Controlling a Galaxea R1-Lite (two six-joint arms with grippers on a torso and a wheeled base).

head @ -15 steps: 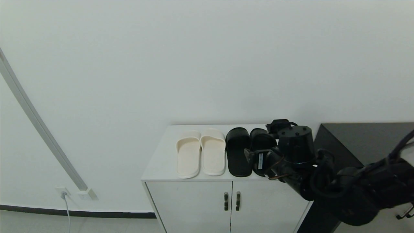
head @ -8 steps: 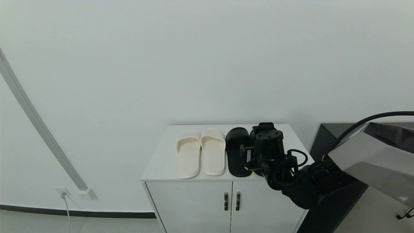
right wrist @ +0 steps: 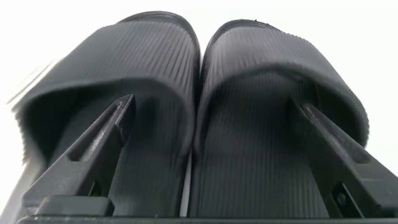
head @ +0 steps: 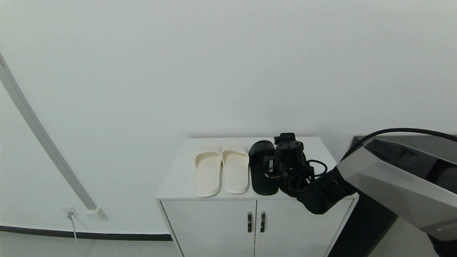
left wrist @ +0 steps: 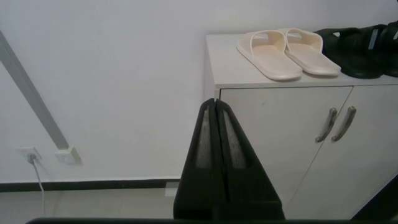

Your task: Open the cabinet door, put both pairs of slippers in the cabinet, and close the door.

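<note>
So the right gripper [right wrist: 211, 104] has its jaws spread wide. One tip pokes into the opening under each strap of the black slippers [right wrist: 261, 81], straddling the inner sides where the two shoes touch. In the head view the wrist points forward, nearly level, and the arm comes in from about 4 o'clock. The black pair sits on the cabinet top [head: 178, 178], just beside the cream slippers [head: 221, 167] at their 3 o'clock. Both cabinet doors [head: 214, 228] are closed, with the handles [head: 255, 221] side by side. The left gripper [left wrist: 215, 106] has its jaws pressed together on nothing, down low and facing the cabinet front.
</note>
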